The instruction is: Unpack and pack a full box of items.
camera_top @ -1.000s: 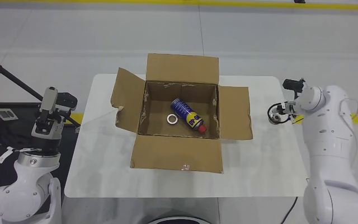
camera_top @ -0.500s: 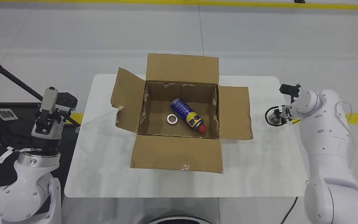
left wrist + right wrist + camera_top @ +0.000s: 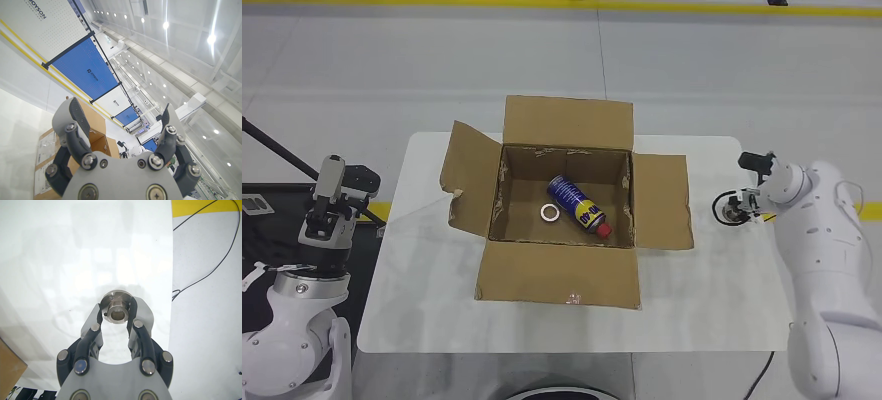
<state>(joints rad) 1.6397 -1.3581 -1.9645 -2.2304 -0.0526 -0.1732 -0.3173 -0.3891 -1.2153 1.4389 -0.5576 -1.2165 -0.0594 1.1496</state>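
Off the left edge of the white table (image 3: 412, 300), the left gripper (image 3: 122, 108) points upward, its fingers spread wide with nothing between them. At the table's middle sits an open cardboard box (image 3: 560, 272) holding a blue spray can (image 3: 577, 203) with a small ring (image 3: 551, 212) just beside it. Right of the box, the right gripper (image 3: 115, 312) is closing around a metal flanged hub (image 3: 117, 297) low over the tabletop.
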